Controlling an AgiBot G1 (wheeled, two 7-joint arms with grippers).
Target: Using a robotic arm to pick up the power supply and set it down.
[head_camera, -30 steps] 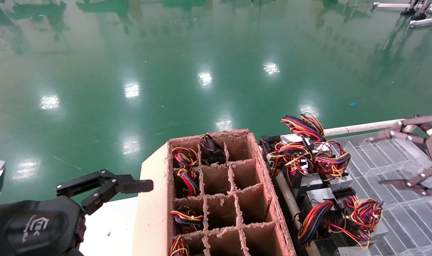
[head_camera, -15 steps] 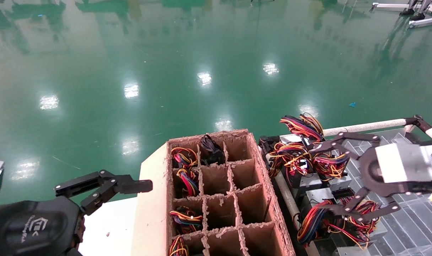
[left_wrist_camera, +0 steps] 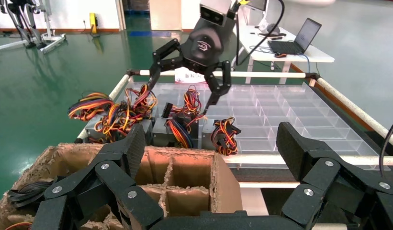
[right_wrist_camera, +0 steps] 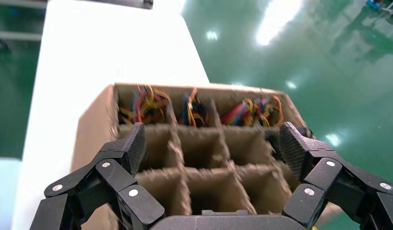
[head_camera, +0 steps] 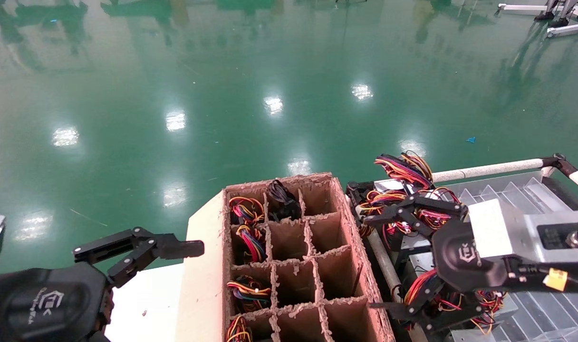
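Head view: the right gripper [head_camera: 377, 263] hangs spread wide and empty above the power supplies [head_camera: 415, 242], which sit in a wire-tangled row just beside the cardboard box [head_camera: 365, 285]; the left gripper [head_camera: 194, 256] hangs open, parked left of the box.

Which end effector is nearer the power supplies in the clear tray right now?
Right. The right end effector hangs open directly over the power supplies in the clear tray; the left end effector sits open to the left of the cardboard divider box.
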